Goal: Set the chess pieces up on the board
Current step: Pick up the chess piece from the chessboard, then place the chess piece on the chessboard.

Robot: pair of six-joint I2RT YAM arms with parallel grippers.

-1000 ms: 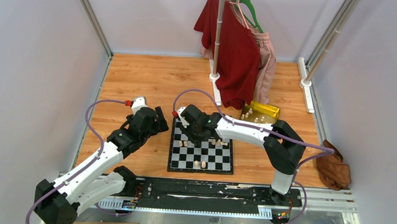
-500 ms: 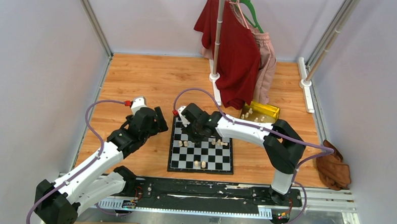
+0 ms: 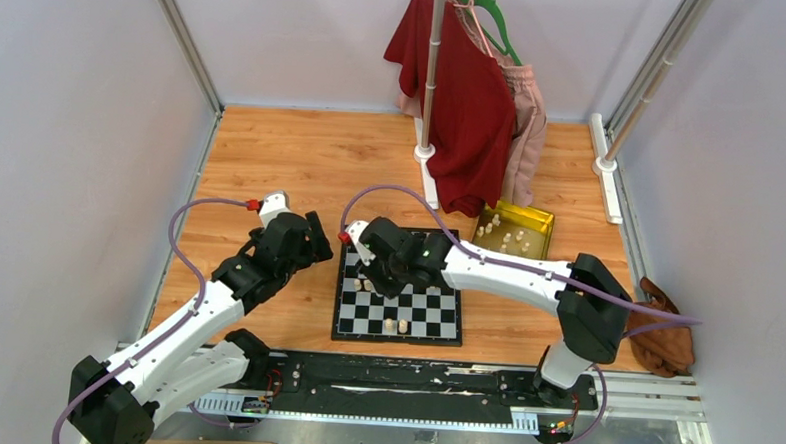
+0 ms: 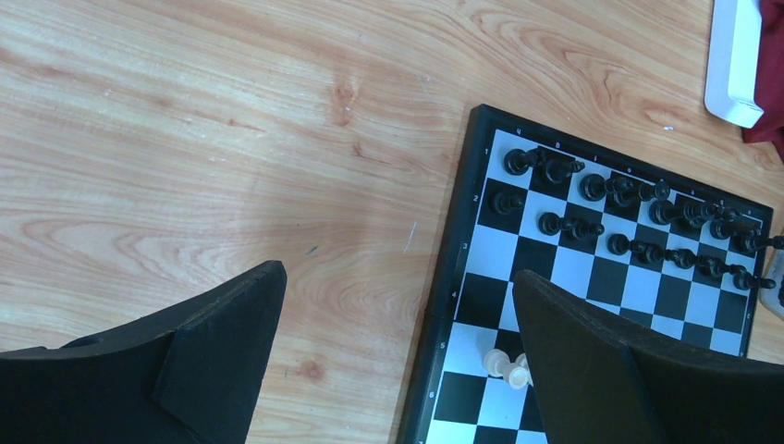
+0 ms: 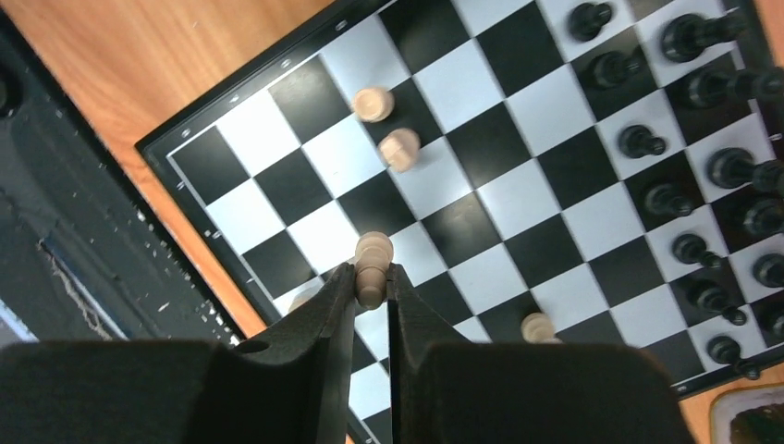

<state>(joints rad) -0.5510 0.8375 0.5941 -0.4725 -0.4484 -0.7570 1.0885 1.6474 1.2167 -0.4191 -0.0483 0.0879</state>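
Cream wood shows between the black fingers of the right gripper, which are clamped on a pale chessman; its head stands just past the fingertips, over the board near one corner; whether its base touches a square cannot be told; two loose cream pieces stand a few squares further in, and the black chessmen crowd the two rows along the opposite edge; small pale digits run down the board's black border, starting 1, 2, with the rest too small to read surely; the left gripper hangs with its jaws spread wide and empty over the wooden table, just beside the board's edge; more cream pieces lie in the gold tin beyond the board.
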